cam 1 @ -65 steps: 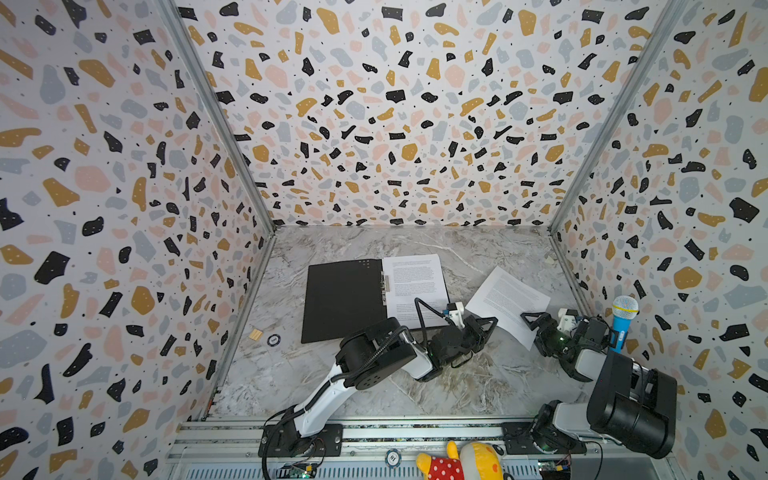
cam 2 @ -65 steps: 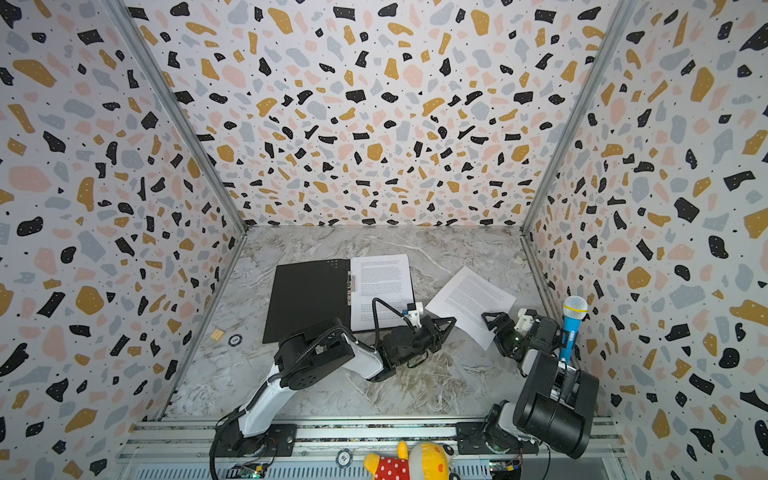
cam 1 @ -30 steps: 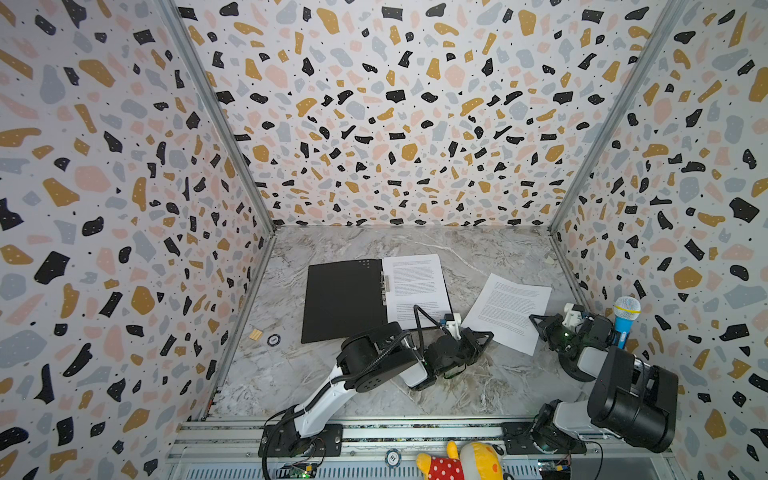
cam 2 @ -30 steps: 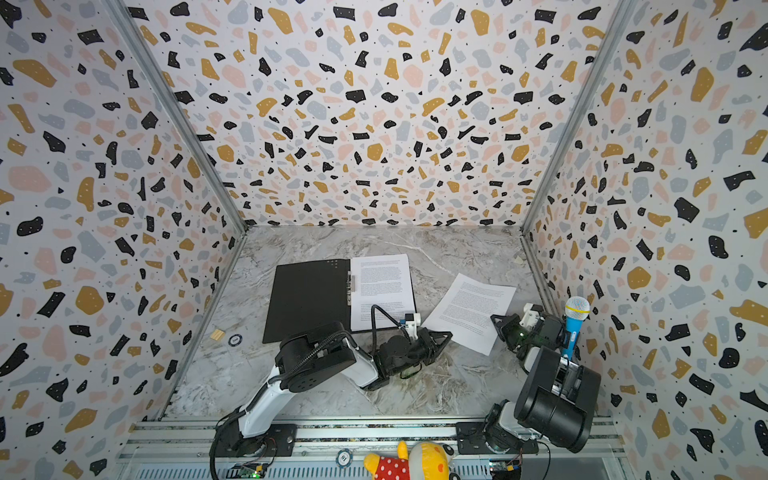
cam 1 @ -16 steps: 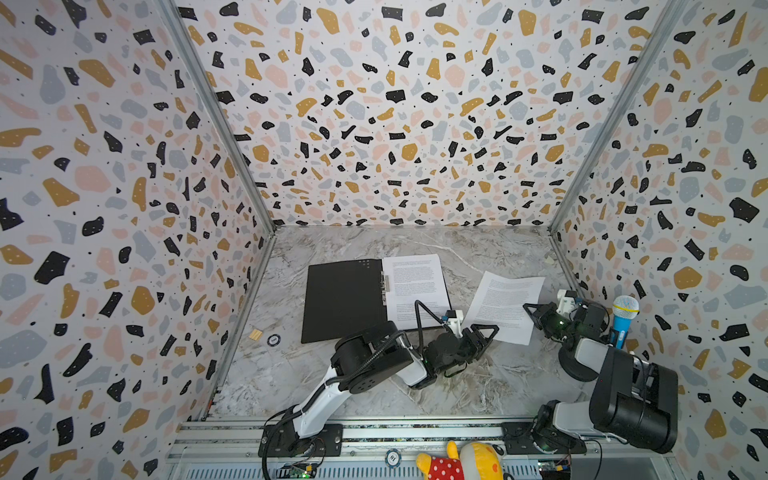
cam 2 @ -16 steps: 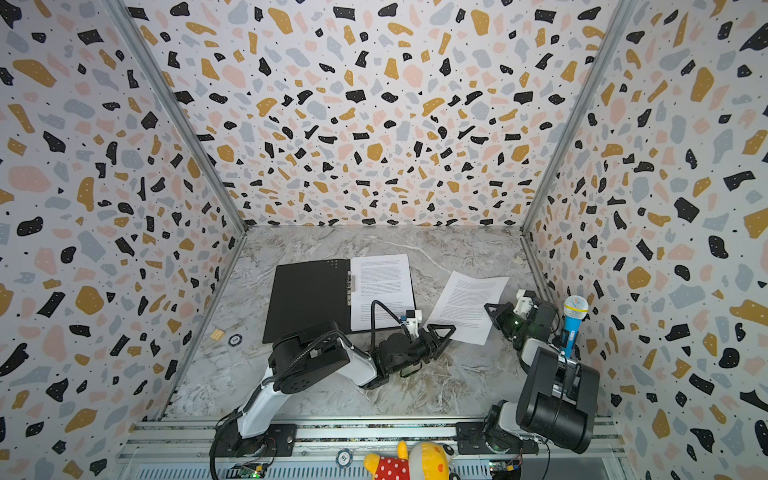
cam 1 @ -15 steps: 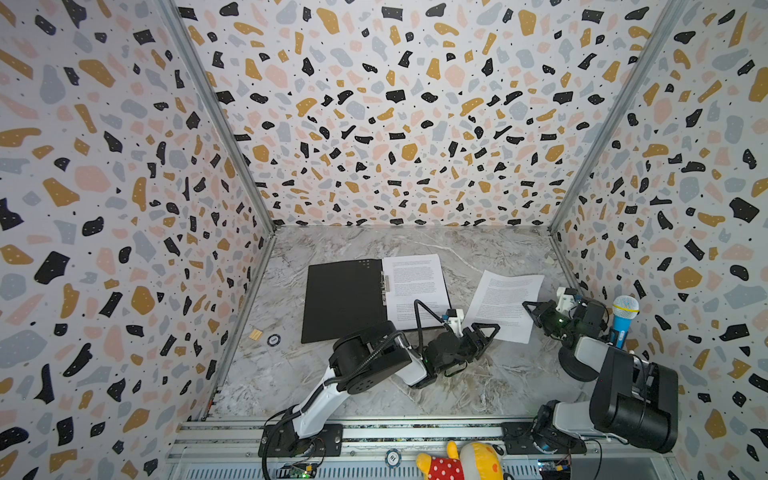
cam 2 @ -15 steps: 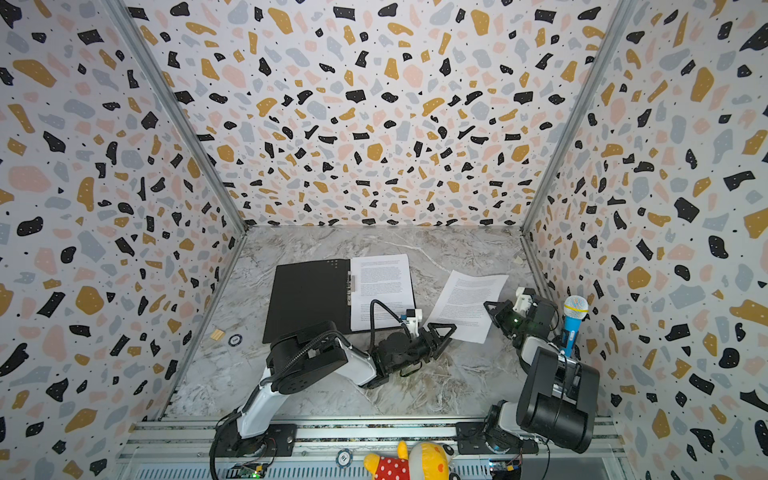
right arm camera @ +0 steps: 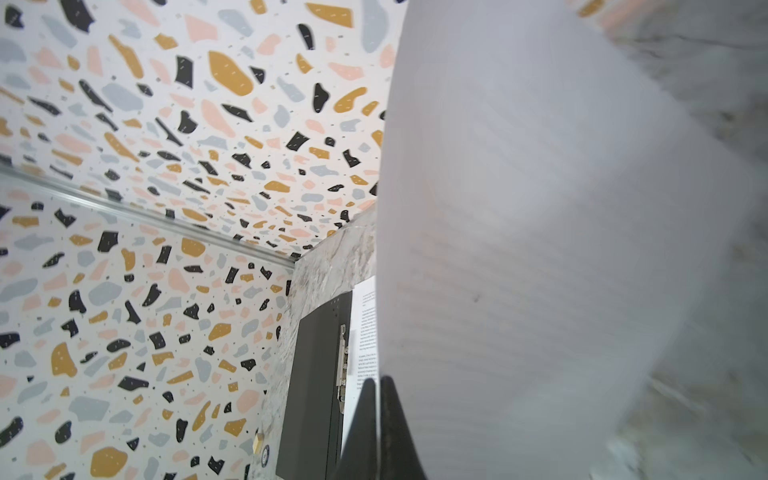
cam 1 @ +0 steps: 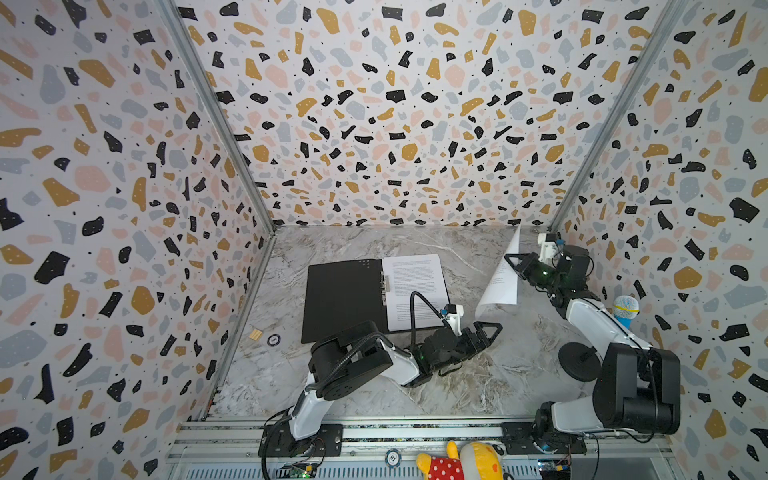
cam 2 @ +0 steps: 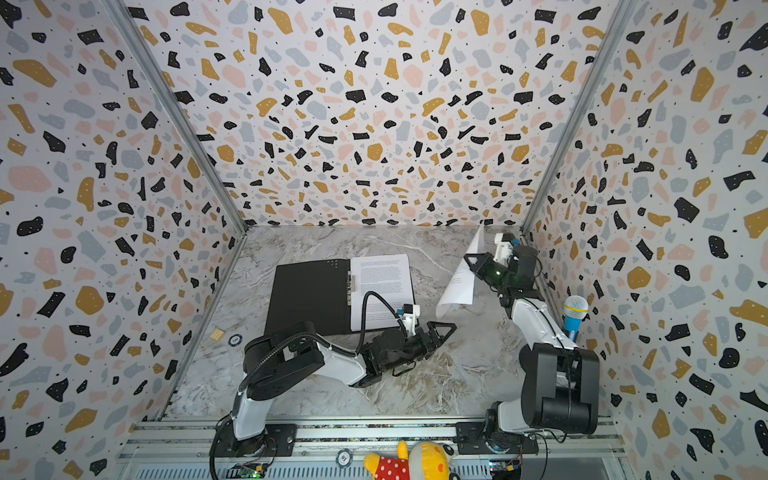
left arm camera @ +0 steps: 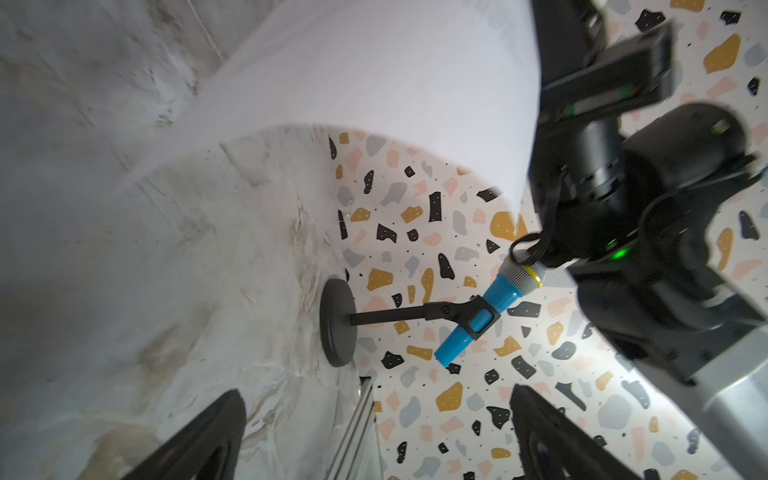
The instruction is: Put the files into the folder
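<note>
The folder [cam 1: 340, 299] [cam 2: 307, 295] lies open on the table, black inside up, metal clip along its spine. One of the files [cam 1: 415, 286] [cam 2: 384, 286], a text sheet, lies flat on its right half. My right gripper [cam 1: 513, 259] [right arm camera: 379, 399] is shut on the edge of a second sheet [cam 1: 500, 282] [cam 2: 459, 284] [right arm camera: 540, 249], which hangs curled and nearly upright near the back right corner, its lower edge at the table. My left gripper [cam 1: 484, 330] [left arm camera: 374, 436] stands open and empty low over the table, just below that sheet [left arm camera: 374, 75]. No other sheet is in view.
A blue toy microphone [cam 1: 625, 309] [left arm camera: 486, 316] on a black stand with a round base [cam 1: 577, 361] stands by the right wall. A small wooden block [cam 1: 255, 334] and a round token [cam 1: 273, 340] lie left of the folder. A plush toy [cam 1: 461, 461] sits on the front rail.
My right gripper has risen toward the back, lifting the sheet from flat to nearly upright. My left gripper has gone from shut to open beside the sheet's lower corner.
</note>
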Tool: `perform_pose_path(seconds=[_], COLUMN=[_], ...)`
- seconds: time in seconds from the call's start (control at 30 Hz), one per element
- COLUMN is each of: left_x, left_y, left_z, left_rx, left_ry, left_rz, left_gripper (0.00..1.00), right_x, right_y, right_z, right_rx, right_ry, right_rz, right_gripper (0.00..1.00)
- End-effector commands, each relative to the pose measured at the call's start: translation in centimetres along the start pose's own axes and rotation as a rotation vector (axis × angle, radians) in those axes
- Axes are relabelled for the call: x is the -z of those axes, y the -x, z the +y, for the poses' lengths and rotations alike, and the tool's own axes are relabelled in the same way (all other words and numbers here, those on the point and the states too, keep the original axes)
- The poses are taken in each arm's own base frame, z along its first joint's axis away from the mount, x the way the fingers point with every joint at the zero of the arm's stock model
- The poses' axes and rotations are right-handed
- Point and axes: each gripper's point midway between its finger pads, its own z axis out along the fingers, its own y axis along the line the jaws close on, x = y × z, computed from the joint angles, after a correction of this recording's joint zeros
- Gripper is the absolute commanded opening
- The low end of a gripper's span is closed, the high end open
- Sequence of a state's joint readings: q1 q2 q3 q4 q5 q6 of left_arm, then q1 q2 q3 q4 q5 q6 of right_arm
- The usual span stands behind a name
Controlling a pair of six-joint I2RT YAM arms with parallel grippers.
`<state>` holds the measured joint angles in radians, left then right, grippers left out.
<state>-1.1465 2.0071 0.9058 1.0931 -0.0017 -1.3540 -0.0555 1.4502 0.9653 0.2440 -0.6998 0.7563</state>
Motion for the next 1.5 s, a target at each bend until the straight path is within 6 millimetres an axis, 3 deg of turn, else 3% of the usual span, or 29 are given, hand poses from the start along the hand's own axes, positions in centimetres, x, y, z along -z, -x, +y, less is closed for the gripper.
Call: perform_pose_path(seconds=[0.0,0.17,0.27,0.37,0.47,0.53,0.63,0.77,0.93,1.03,1.13,1.47], left_x=[1.2,3.7,5.0,6.8,8.6,9.7,11.4,13.8,17.2,19.2,21.2,26.2], left_y=[2.0,4.5,5.8,7.3,8.5,9.3,10.4,11.9,13.8,15.1,16.2,18.8], left_z=[-0.8,-0.2,0.5,0.6,0.1,-0.5,-1.7,-2.2,-2.5,-1.7,-0.5,3.3], left_rx=[-0.133,-0.179,-0.191,-0.212,-0.263,-0.301,-0.359,-0.416,-0.436,-0.458,-0.439,-0.397], left_ry=[0.033,0.068,0.088,0.101,0.124,0.145,0.172,0.241,0.295,0.348,0.386,0.512], left_rz=[-0.044,-0.092,-0.106,-0.150,-0.198,-0.227,-0.263,-0.318,-0.408,-0.442,-0.476,-0.563], left_gripper=[1.00,1.00,1.00,1.00,1.00,1.00,1.00,1.00,0.99,1.00,0.99,0.99], right_x=[-2.8,-8.3,-10.2,-10.3,-9.4,-8.7,-8.1,-7.9,-8.6,-8.9,-9.0,-8.7], right_y=[-0.6,-1.9,-1.9,-1.0,-0.3,-0.2,-1.5,-5.4,-10.2,-11.8,-12.5,-12.7], right_z=[3.4,9.2,12.7,15.3,15.8,14.2,8.9,1.6,-3.7,-5.5,-6.0,-6.7], right_rx=[0.074,0.199,0.272,0.312,0.358,0.345,0.272,0.195,0.141,0.123,0.120,0.124], right_ry=[0.026,0.099,0.146,0.217,0.244,0.228,0.176,0.091,0.029,0.004,-0.004,-0.044], right_rz=[0.077,0.221,0.261,0.261,0.241,0.213,0.198,0.253,0.351,0.383,0.387,0.374], right_gripper=[0.00,0.00,0.00,0.00,0.00,0.00,0.00,0.00,0.00,0.00,0.00,0.00])
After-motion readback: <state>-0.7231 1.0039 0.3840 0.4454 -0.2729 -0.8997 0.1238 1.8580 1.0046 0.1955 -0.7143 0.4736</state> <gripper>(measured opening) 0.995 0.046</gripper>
